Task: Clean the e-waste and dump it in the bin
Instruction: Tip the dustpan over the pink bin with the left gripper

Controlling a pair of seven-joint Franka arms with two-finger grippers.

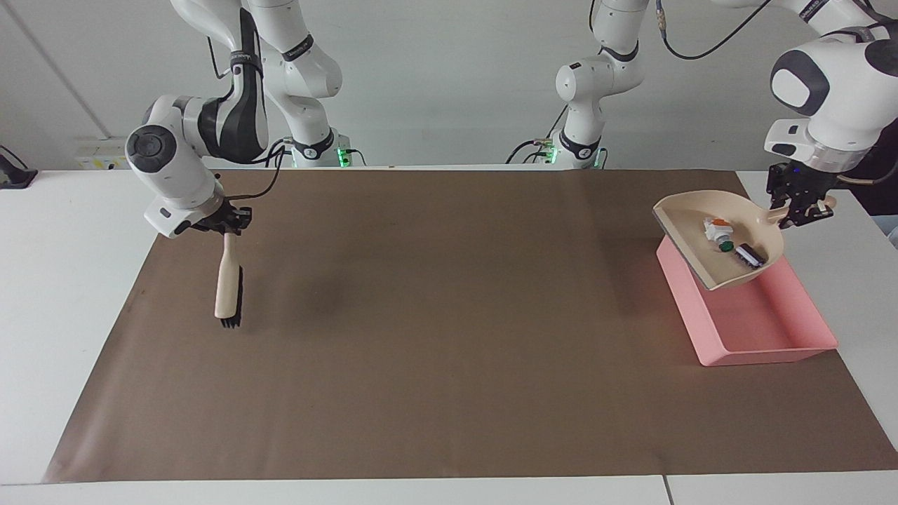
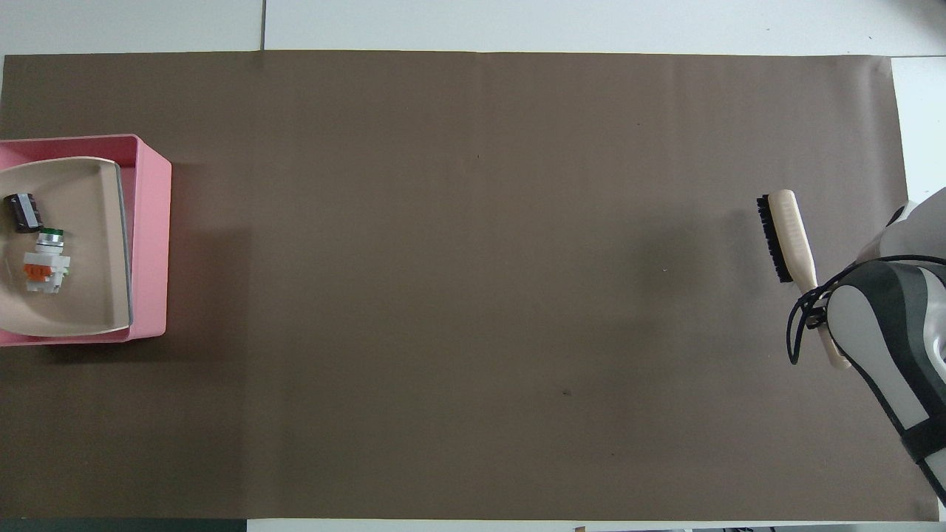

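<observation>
Beige plastic dustpan (image 1: 715, 242), raised over the pink bin (image 1: 765, 330) at the left arm's end of the table, carries the e-waste (image 1: 729, 245). The left gripper (image 1: 796, 210) is clenched on its handle. To dump cleanly, I judge it should tip the open lip down inside the bin's walls, slowly. The right gripper (image 1: 228, 228) grasps the brush (image 1: 229, 284) over the brown mat (image 1: 449, 315), waiting. Count: one dustpan, one bin, one brush, two waste bits.

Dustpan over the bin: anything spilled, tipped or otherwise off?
Nothing stands out. The dustpan hangs over the pink bin, its handle held by the left gripper. The white-and-green piece and the black piece lie inside it. No spill shows on the brown mat.
</observation>
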